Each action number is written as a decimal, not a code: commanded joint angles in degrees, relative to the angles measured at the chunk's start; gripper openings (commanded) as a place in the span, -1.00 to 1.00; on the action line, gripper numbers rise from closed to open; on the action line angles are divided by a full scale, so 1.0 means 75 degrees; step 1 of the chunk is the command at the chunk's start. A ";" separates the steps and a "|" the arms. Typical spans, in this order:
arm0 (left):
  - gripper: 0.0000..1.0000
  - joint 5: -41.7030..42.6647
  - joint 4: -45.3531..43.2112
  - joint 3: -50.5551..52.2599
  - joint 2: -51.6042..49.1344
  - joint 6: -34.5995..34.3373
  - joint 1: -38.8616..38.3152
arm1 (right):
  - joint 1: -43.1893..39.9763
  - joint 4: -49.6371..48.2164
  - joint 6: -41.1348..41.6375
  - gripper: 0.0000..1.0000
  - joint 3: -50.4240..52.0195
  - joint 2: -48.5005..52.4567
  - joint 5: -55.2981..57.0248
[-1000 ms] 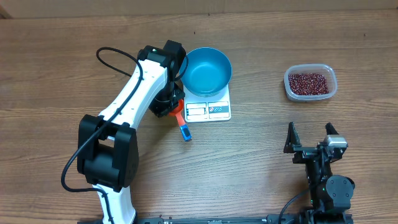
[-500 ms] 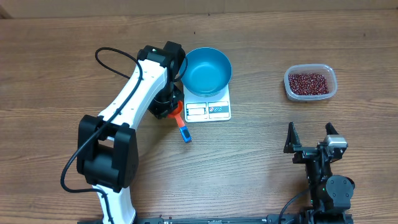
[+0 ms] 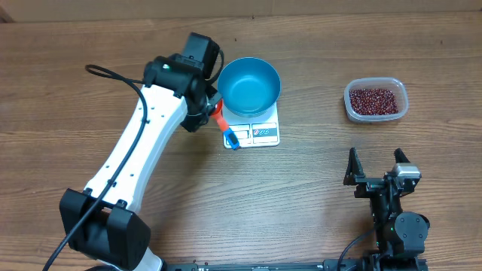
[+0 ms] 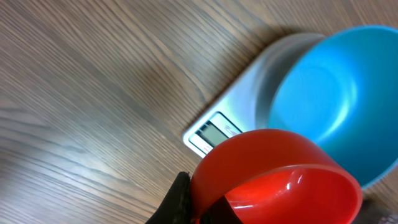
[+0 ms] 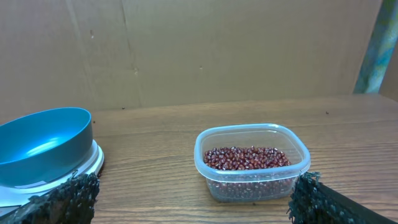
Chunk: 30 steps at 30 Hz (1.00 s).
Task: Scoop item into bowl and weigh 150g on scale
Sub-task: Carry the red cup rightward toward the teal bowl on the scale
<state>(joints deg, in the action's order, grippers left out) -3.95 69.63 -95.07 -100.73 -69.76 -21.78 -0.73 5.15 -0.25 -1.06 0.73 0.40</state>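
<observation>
"Red plastic filled part of your left wrist view. What could you make out?"

"Your left jaws were clamped on the red scoop, its handle cut off there. From overhead, your left arm hid the grip. The scale sat half under the blue bowl, its display too blurred to read."

"And the beans?"

"They lay in the clear tub, heaped close together. Your right jaws stood wide apart."
</observation>
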 commanded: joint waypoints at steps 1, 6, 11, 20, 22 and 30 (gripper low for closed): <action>-0.92 -0.0152 -0.0035 -0.0125 0.0076 -0.0819 -0.0370 | -0.0023 -0.0041 -0.0035 1.00 0.0085 -0.0076 0.0017; -0.91 -0.0627 -0.0210 -0.0125 0.0076 -0.1877 -0.1169 | -0.0023 -0.0041 -0.0035 1.00 0.0082 -0.0076 0.0017; -0.92 -0.0968 -0.0204 -0.0125 0.0076 -0.2970 -0.1757 | -0.0023 -0.0044 -0.0032 1.00 0.0082 -0.0076 0.0017; -0.92 -0.0918 -0.0093 -0.0125 0.0076 -0.4771 -0.2159 | -0.0023 -0.0044 -0.0032 1.00 0.0082 -0.0076 0.0017; -0.91 -0.0863 -0.0087 -0.0125 0.0076 -0.4791 -0.2171 | -0.0023 -0.0041 -0.0032 1.00 0.0082 -0.0076 0.0017; -0.92 -0.0871 0.0335 -0.0125 0.0076 -0.4788 -0.2189 | -0.0023 -0.0044 -0.0032 1.00 0.0082 -0.0076 0.0017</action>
<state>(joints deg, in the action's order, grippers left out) -9.28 71.18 -95.07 -100.73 -103.88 -37.54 -0.73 5.13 -0.25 -1.06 0.73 0.40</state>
